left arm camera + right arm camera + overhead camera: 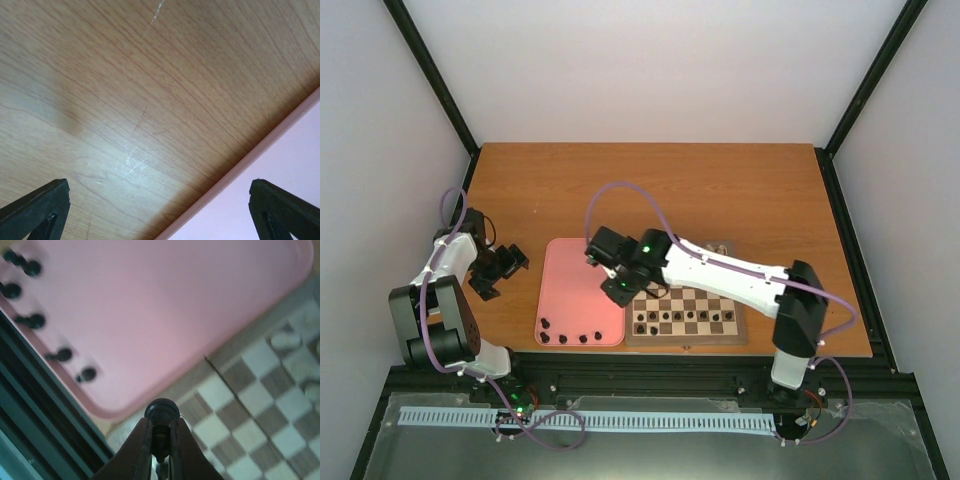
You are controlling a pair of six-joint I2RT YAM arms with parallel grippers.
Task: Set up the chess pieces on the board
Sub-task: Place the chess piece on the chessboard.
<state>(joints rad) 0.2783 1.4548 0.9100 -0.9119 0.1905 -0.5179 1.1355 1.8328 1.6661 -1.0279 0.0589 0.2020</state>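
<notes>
I look at the right pincer [161,429] first. It is shut tight on one dark piece [161,411] — I can see the round black head poking up between the two fingers [141,447]. From the top camera, the right pincer [618,287] sits over the spot where the pink tray [570,275] meets the board [740,338]. In the wrist view, the held piece hangs over the tray's rounded corner, just beside the board's brown edge.

The board lies on the table [650,190], right next to the tray's right side. A bunch of dark pieces [685,318] stand on its near rows. A few pale pieces [285,340] sit on squares farther off, but they look blurry to me. Some loose dark pieces [562,338] lie on the tray, along its near edge.

The left pincer [500,265] is off to the left of the tray, well apart from the board. Its two fingers [35,210] are spread wide with nothing in between — under it I see only bare wood and a bit of the tray's pink edge [280,160].
</notes>
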